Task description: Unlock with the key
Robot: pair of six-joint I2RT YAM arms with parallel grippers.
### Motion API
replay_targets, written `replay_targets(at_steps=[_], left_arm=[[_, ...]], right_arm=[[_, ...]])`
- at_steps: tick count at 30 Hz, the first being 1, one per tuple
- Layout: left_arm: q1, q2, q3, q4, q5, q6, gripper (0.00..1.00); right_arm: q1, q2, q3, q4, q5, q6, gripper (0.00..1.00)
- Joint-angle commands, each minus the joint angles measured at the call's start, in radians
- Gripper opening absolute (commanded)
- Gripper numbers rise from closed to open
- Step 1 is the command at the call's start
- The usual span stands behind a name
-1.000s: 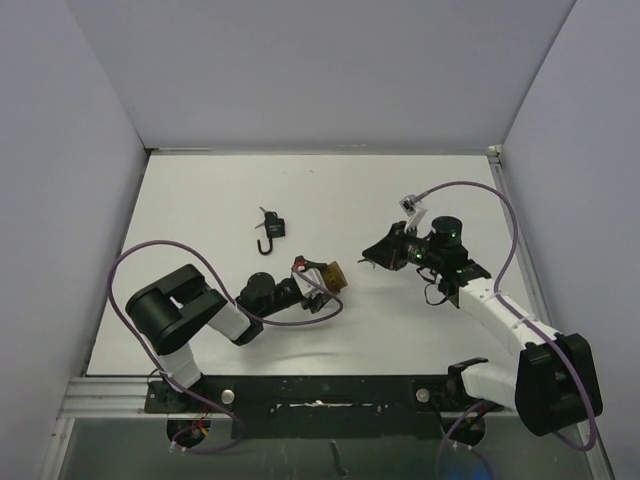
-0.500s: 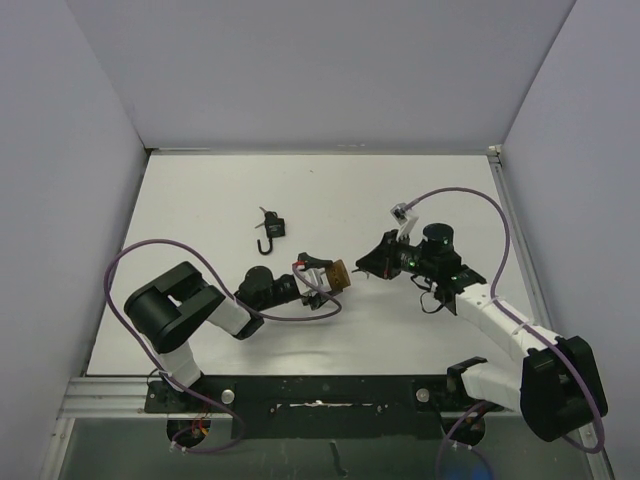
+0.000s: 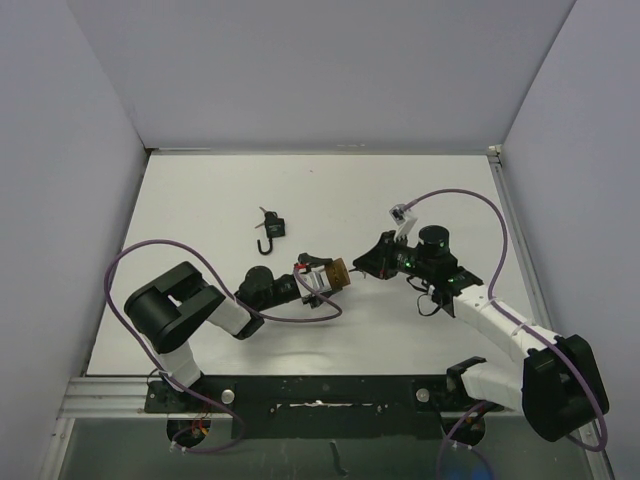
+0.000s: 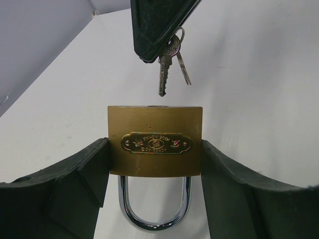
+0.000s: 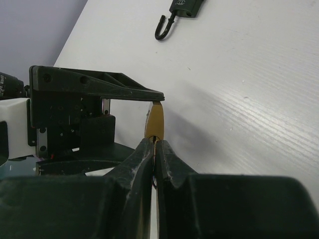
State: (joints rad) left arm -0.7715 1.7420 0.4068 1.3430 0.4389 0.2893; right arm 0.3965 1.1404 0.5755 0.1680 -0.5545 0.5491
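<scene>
Brass padlock (image 4: 155, 141), chrome shackle (image 4: 124, 196), toothed key (image 4: 162, 74)

**Inventory of the scene, overhead and wrist views.**

- Padlocks: two. One is a brass padlock (image 3: 337, 272). The other is a dark padlock (image 3: 271, 228), lying at its 10 o'clock on the worktop (image 3: 200, 190).
- Keys: two in the right pincer. A longer key (image 4: 163, 69) and a shorter key (image 4: 183, 68) at its 3 o'clock share one ring (image 4: 182, 32).
- Arms: two, the left arm (image 3: 175, 310) and the right arm (image 3: 500, 320).
- Pincers: two, the left pincer (image 3: 325, 275) and the right pincer (image 3: 366, 262).
- Purple cables: two, the left cable (image 3: 150, 246) and the right cable (image 3: 465, 191).
- Worktops: one.
</scene>
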Motion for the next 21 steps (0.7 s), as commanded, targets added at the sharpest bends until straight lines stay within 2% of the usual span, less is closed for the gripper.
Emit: replay_targets(at_steps=[1, 21], left_arm=[[-0.008, -0.055, 0.056, 0.173, -0.025, 0.023, 0.00], [-0.023, -0.076, 0.050, 0.173, -0.040, 0.028, 0.00]], right_arm=[[0.019, -0.011, 0.001, 0.062, 0.038, 0.021, 0.00], [0.037, 0.028, -0.011, 0.102, 0.058, 0.030, 0.00]])
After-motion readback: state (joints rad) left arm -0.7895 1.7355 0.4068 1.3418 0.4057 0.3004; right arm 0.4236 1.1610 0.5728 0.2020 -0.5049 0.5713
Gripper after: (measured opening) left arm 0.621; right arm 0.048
